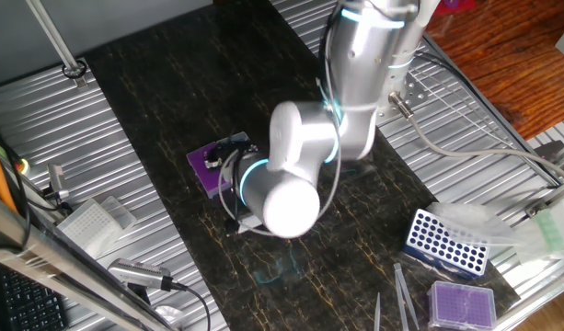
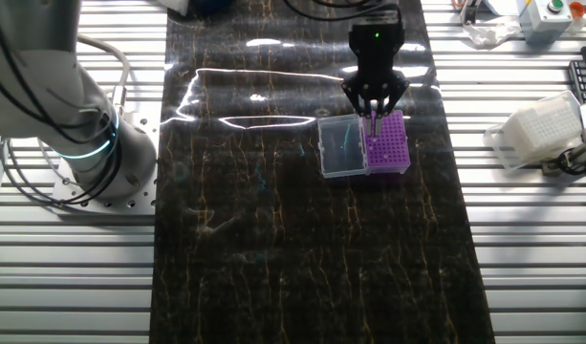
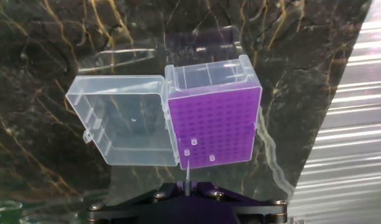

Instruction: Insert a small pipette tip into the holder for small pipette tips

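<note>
tool (image 2: pixel 373 117) pinching the small tip (image 3: pixel 186 171) above the open purple rack (image 3: pixel 215 124), frame centre; insertion pending.

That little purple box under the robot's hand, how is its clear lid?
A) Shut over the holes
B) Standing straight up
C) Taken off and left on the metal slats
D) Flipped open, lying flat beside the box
D: in the hand view the lid lies open and flat on the dark mat, joined to the side of the purple box, whose grid of holes is uncovered; the other fixed view shows the same.
</note>
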`<control>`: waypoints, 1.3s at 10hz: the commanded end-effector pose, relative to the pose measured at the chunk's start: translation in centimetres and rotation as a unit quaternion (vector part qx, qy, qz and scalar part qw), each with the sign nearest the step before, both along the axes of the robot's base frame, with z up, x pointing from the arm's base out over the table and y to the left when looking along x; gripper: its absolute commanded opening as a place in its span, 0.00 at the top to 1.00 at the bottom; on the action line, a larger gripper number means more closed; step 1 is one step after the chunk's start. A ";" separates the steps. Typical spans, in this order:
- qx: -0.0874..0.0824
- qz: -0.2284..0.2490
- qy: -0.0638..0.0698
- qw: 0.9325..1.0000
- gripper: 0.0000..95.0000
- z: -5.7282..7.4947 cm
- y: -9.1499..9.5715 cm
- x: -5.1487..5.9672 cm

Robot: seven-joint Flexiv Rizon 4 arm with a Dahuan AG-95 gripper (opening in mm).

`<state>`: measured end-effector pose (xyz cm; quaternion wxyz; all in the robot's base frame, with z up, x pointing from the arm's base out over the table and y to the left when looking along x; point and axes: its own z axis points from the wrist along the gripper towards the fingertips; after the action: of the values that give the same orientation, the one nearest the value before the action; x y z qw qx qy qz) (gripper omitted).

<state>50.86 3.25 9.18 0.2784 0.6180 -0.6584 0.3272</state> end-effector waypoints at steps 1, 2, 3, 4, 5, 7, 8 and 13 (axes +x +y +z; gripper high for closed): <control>-0.020 0.007 0.009 1.000 1.00 0.2 -0.1 -0.1; -0.028 0.010 0.013 0.999 1.00 0.3 -0.2 -0.1; -0.035 0.013 0.017 0.999 1.00 0.3 -0.2 -0.1; -0.044 0.020 0.021 0.999 1.00 0.3 -0.3 -0.1; -0.047 0.022 0.023 0.998 1.00 0.4 -0.4 -0.1; -0.051 0.023 0.025 0.998 1.00 0.4 -0.5 -0.1; -0.058 0.025 0.028 0.998 1.00 0.5 -0.6 -0.1; -0.095 0.036 0.045 0.994 1.00 0.6 -0.8 0.0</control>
<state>50.87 2.49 9.70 0.3552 0.6258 -0.5873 0.3706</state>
